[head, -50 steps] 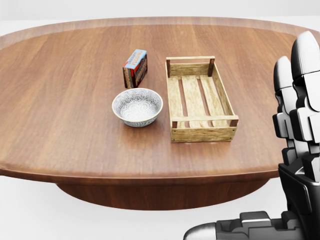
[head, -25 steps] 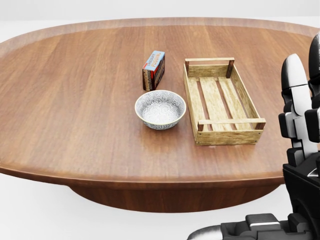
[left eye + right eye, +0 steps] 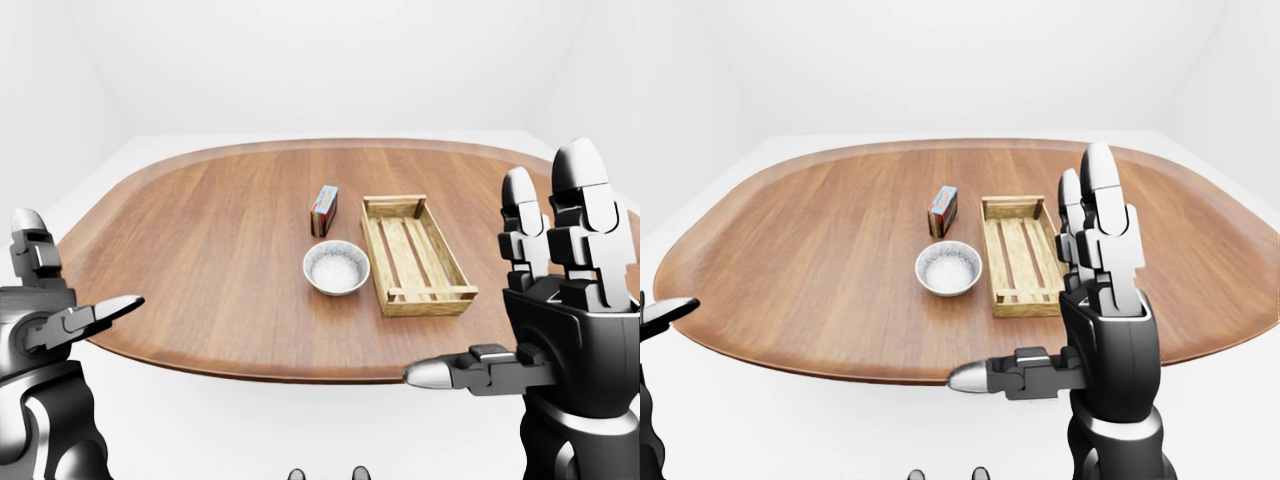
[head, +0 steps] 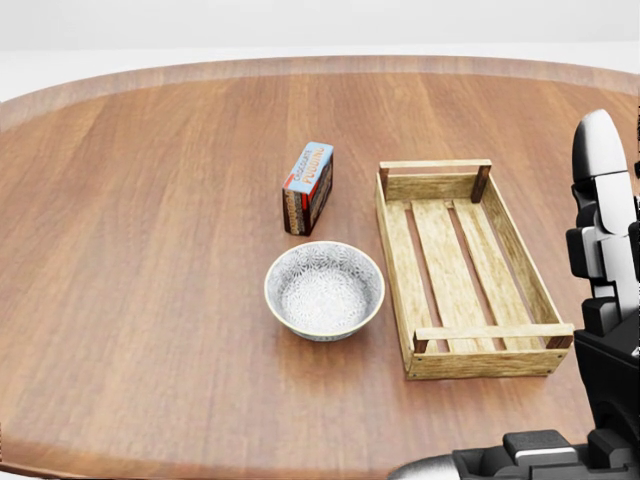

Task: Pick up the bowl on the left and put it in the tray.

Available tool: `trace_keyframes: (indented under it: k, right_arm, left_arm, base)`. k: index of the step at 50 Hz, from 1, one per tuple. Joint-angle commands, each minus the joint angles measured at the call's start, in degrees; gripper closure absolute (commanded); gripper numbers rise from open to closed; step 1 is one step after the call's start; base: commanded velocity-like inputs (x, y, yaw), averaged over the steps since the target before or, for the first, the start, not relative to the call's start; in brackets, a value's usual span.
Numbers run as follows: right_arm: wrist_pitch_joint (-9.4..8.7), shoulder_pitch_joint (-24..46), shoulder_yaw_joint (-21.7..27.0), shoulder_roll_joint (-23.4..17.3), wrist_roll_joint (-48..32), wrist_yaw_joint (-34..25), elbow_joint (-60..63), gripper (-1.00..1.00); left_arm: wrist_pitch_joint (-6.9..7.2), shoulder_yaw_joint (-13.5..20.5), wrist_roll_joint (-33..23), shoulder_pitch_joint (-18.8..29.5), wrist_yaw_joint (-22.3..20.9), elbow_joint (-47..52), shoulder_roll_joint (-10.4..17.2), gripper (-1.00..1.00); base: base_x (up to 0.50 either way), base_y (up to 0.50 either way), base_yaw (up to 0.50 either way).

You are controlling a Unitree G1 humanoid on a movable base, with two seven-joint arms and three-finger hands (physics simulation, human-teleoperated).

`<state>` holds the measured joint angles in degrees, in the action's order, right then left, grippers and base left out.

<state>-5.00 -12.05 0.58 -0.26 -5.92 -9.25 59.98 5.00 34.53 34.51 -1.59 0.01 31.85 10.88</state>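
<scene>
Left hand [image 3: 35, 320] in eye views only

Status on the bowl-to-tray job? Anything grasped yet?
Done: nothing yet; the tray is empty. In hand: nothing. The bowl sits on the table just left of the tray, below a small box in the head view. The left hand and right hand are both open, at the left-eye view's lower corners, clear of the bowl. Left: reach, grasp, lift, set it in the tray.
</scene>
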Motion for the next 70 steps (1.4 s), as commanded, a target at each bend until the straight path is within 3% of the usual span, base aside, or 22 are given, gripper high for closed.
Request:
trace_keyframes:
  k: [1,2,6,11,13,16,20,23,25,31,35,39,45,53,56,59,60,62,70]
  right_arm:
    - [0.0,-0.78,-0.56,-0.29,-0.1,-0.27,0.01,-1.0]
    - [0.0,-0.87,-0.54,-0.25,-0.24,-0.39,0.01,-1.0]
    - [0.0,-1.09,-0.29,0.0,-0.29,-0.72,0.01,-1.0]
    - [0.0,-1.68,-1.24,0.11,-0.92,-1.04,0.01,-1.0]
    - [0.0,-1.63,-1.4,0.16,-1.24,-1.19,0.01,-1.0]
    - [0.0,-1.57,-1.48,0.31,-1.57,-1.47,0.01,-1.0]
    - [0.0,-1.69,-1.43,0.57,-1.91,-1.91,0.01,-1.0]
    - [0.0,-1.65,-1.31,0.69,-1.93,-2.3,0.01,-1.0]
    - [0.0,-1.67,-1.28,0.79,-1.97,-2.36,0.01,-1.0]
    - [0.0,-1.61,-1.08,0.77,-1.65,-2.29,0.01,-1.0]
    - [0.0,-1.83,-1.37,0.66,-2.23,-2.38,0.01,-1.0]
    - [0.0,-1.85,-1.16,1.0,-3.07,-2.88,0.01,-1.0]
    - [0.0,-2.57,0.32,1.46,-3.58,-4.03,0.01,-1.0]
    - [0.0,-7.37,-5.73,2.33,-22.25,-13.12,0.02,-1.0]
    - [0.0,-6.94,-6.07,4.05,-28.9,-17.27,0.02,-1.0]
    - [0.0,-6.47,-6.33,6.11,-34.67,-20.99,0.02,-1.0]
    - [0.0,-6.43,-7.06,5.86,-37.77,-21.71,0.02,-1.0]
    - [0.0,-6.35,-7.89,6.33,-39.76,-22.85,0.02,-1.0]
    - [0.0,-5.02,-14.35,2.44,-48.19,-23.85,0.02,-1.0]
  left_arm:
    - [0.0,0.69,1.59,0.93,1.62,1.49,1.15,-1.0]
    - [0.0,-0.35,-0.29,-0.28,-0.37,-0.24,-0.35,-1.0]
    - [0.0,-0.67,-0.95,-0.9,-1.27,-0.78,-1.04,-1.0]
    - [0.0,-0.51,-0.77,-0.62,-1.17,-1.83,-0.84,-1.0]
    - [0.0,0.87,1.95,0.97,1.85,1.21,1.28,-1.0]
    - [0.0,-0.37,-0.5,-0.77,-0.99,-1.19,-0.85,-1.0]
    - [0.0,-0.39,-0.48,-0.84,-1.06,-1.23,-0.88,-1.0]
    - [0.0,0.34,1.18,0.72,1.39,0.76,0.88,-1.0]
    - [0.0,-0.62,-0.69,-0.28,-0.88,-1.86,-0.57,-1.0]
    - [0.0,-0.23,-0.2,-0.56,-0.97,-1.67,-0.55,-1.0]
    - [0.0,0.93,2.33,0.88,2.0,1.53,1.32,-1.0]
    - [0.0,-0.04,0.22,-0.59,-0.67,-0.62,-0.51,-1.0]
    - [0.0,-0.21,-0.18,-0.68,-1.02,-1.21,-0.64,-1.0]
    - [0.0,0.61,1.64,0.87,1.59,1.37,1.08,-1.0]
    - [0.0,-0.14,-0.19,-0.61,-1.09,-1.08,-0.62,-1.0]
    - [0.0,0.14,0.12,-0.69,-1.16,-1.2,-0.52,-1.0]
    - [0.0,0.9,1.57,0.19,0.56,0.42,0.66,-1.0]
    - [0.0,0.48,0.75,-0.45,-0.57,-0.58,-0.18,-1.0]
    - [0.0,0.67,1.34,-0.37,-0.04,0.61,0.05,-1.0]
  base:
    - [0.5,0.0,0.0]
    - [0.5,0.0,0.0]
    - [0.5,0.0,0.0]
    - [0.5,0.0,0.0]
    - [0.5,0.0,0.0]
    - [0.5,0.0,0.0]
    - [0.5,0.0,0.0]
    - [0.5,0.0,0.0]
    - [0.5,0.0,0.0]
    - [0.5,-0.01,0.0]
    - [0.5,-0.02,0.0]
    - [0.5,-0.02,0.0]
    - [0.5,-0.02,0.0]
    - [0.17,-0.01,0.0]
    - [0.0,0.0,0.0]
    - [0.0,0.0,0.0]
    - [0.0,0.0,0.0]
    - [0.0,0.0,0.0]
    - [0.0,0.0,0.0]
